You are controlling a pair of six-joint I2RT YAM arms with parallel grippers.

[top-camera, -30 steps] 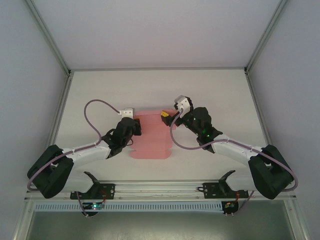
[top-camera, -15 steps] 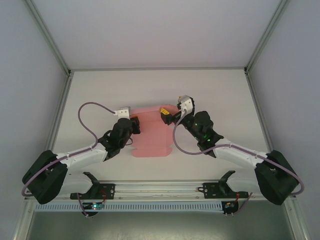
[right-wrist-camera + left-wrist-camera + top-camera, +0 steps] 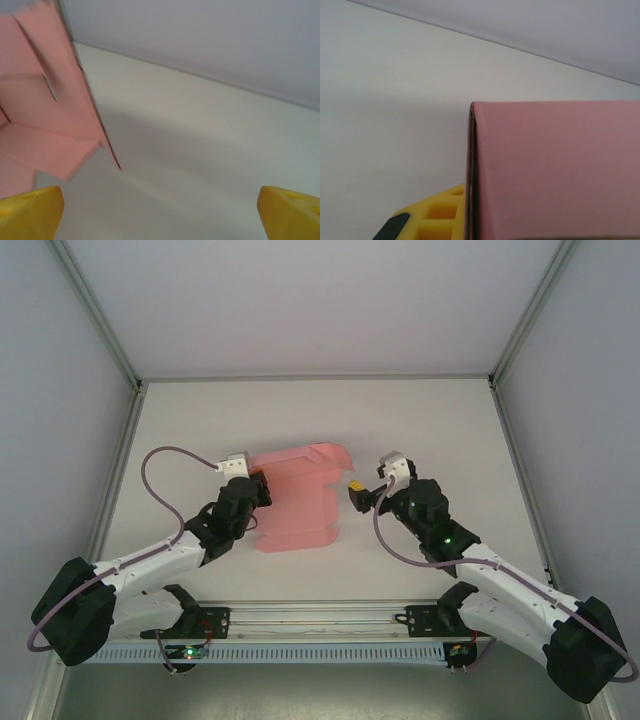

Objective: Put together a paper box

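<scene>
- So, nearest stuff first: the paper box [image 3: 298, 512] is a mostly flat pink sheet in the middle of the bench [image 3: 440, 430], btwn the two arms, near edge toward the bases. Long axis looks roughly near-to-far in the top view.
- Left pincer [image 3: 257, 489] is clenched on the sheet's left edge, near its far end. The left wrist cam backs that up: one yellow pad [image 3: 438, 218] sits tight against the card. The edge there looks like two layers folded together, which you can't tell from above.
- Right pincer [image 3: 356, 489] is released, jaws wide, nothing in them. It sits just off the sheet's right edge w/ a small gap, not touching afaict. So the box lies to its left, toward the other arm.
- That's the relation that matters imo: the left arm is on the card, the right arm is the free one and would need to come in leftward to reach a flap.
- Right wrist cam: yellow fingertips [image 3: 31, 210] at the bottom corners w/ bare bench btwn them. Pink panels are off to the upper left, one standing up w/ a small slit in it. Bit blurry tho.
- Farthest: the far flap [image 3: 326, 454] is raised off the bench, per the top cam. Not a closed box yet.
</scene>
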